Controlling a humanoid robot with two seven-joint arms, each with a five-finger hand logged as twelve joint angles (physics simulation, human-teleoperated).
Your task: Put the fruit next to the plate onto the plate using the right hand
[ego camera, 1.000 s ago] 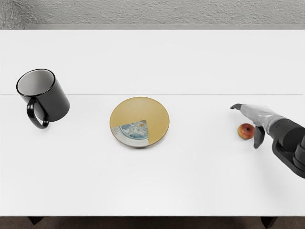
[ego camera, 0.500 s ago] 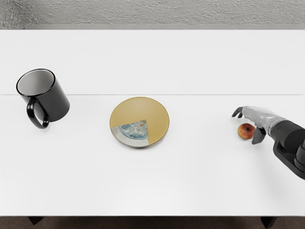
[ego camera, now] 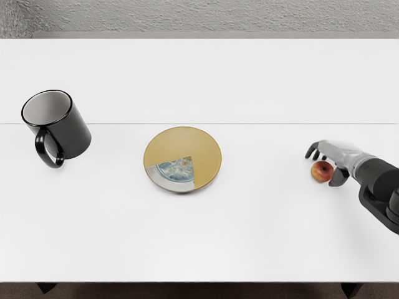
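A small red and yellow apple (ego camera: 322,171) lies on the white table (ego camera: 199,237), far to the right of the tan plate (ego camera: 182,159) with its blue-grey wedge pattern. My right hand (ego camera: 325,166) comes in from the right edge and arches over the apple. Its fingers (ego camera: 313,151) curve down past the fruit's upper left, and the thumb (ego camera: 338,178) sits close on its right side. The fingers are half curled but not closed on the fruit, which rests on the table. The left arm does not show.
A black mug (ego camera: 56,124) with a pale inside stands tilted at the far left, handle toward the front. Bare white tabletop separates the apple from the plate. The table's front edge runs along the bottom.
The right hand has settled lower over the apple and its fingers have curled from stretched out to bent around the fruit. The apple, plate and mug have not moved.
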